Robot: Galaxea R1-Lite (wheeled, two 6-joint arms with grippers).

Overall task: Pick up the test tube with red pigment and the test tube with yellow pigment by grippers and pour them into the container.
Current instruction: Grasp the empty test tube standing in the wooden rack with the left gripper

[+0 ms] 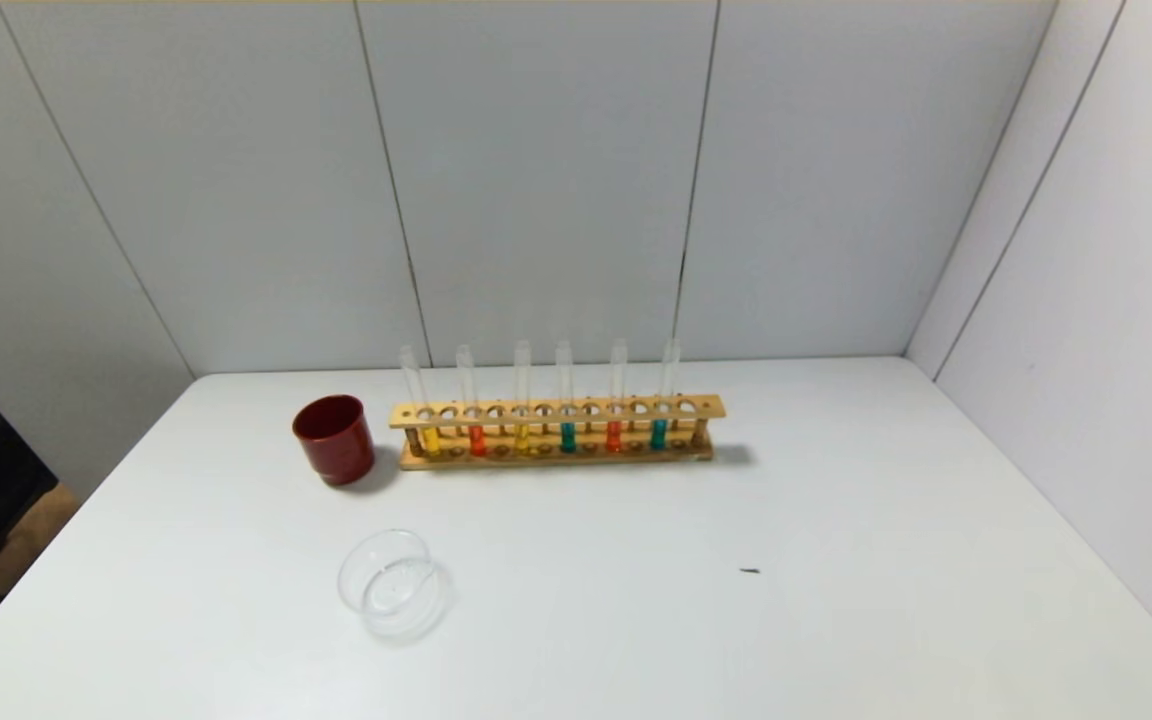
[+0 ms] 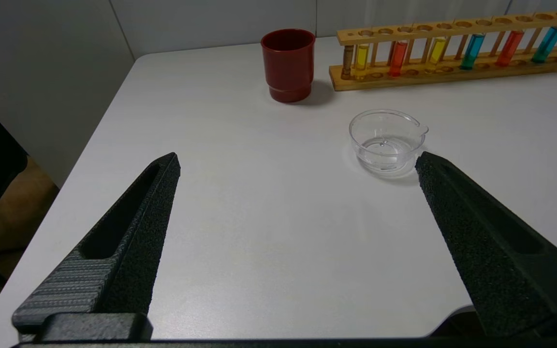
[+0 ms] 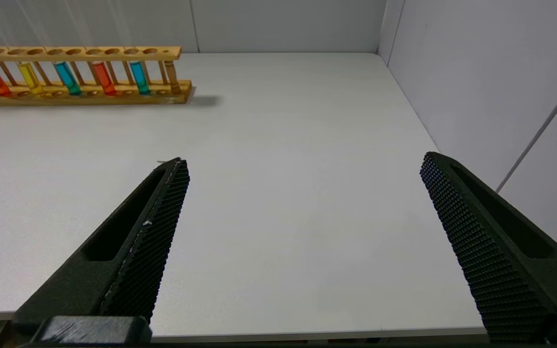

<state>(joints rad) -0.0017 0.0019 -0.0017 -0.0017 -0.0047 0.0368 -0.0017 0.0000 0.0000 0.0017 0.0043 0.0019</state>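
Wide white table, smooth and matte, boxed in by pale grey wall panels with thin dark seams. Toward the back, a long wooden rack, light tan, two rails joined by turned posts, top rail drilled with a row of round holes. Six slender clear glass tubes standing upright in it, rounded bottoms resting on the lower rail. From the robot's left: yellow tube, red tube, second yellow tube, teal tube, second red tube, second teal tube, each with a short column of liquid low down.

Just beside the rack's left end, a dark red cup, opaque, glossy, round with a stepped base. Nearer the robot, well apart from cup and rack, a low clear dish, round, thin-walled, with a small pouring lip and a little clear liquid pooled at the bottom.

Left gripper high over the table's near left part, spread wide, gripping nothing; black tapered fingers with a gritty inner face and ribbed outer edge. Right gripper over the near right part, likewise spread wide with nothing between; fingers faced with fine cross-hatched knurling. Neither gripper seen from the head view.
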